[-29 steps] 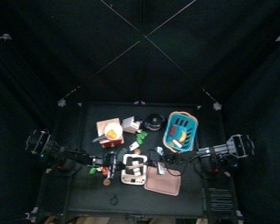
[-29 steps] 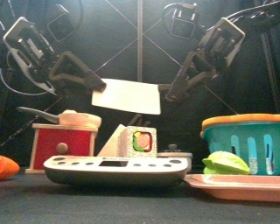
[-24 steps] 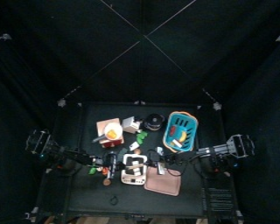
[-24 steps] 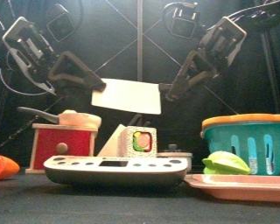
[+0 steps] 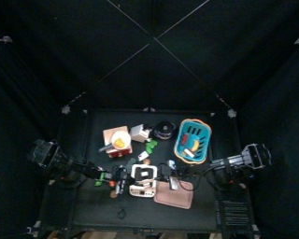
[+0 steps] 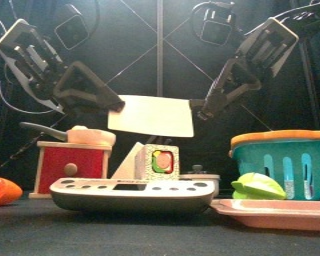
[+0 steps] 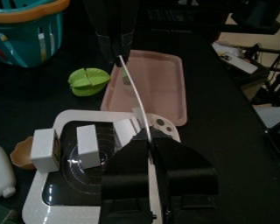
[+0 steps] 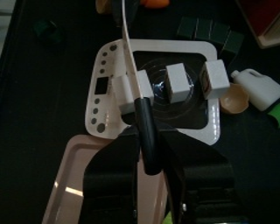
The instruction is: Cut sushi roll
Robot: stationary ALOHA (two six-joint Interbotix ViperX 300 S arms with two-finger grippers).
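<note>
Two grippers share one cleaver: the left gripper pinches one end and the right gripper clamps the other, most likely the handle, so the broad pale blade hangs level between them. Directly beneath it the sushi roll stands on the white toy induction cooktop, near the middle of the table's front edge, its cut face towards the front. Blade and roll are apart, with a clear gap showing in the front view. Wrist views show the blade edge running above the cooktop and the roll pieces; whether it crosses their long axis squarely is hard to judge. Neither arm is nearer, so the cut looks like a straight joint descent.
</note>
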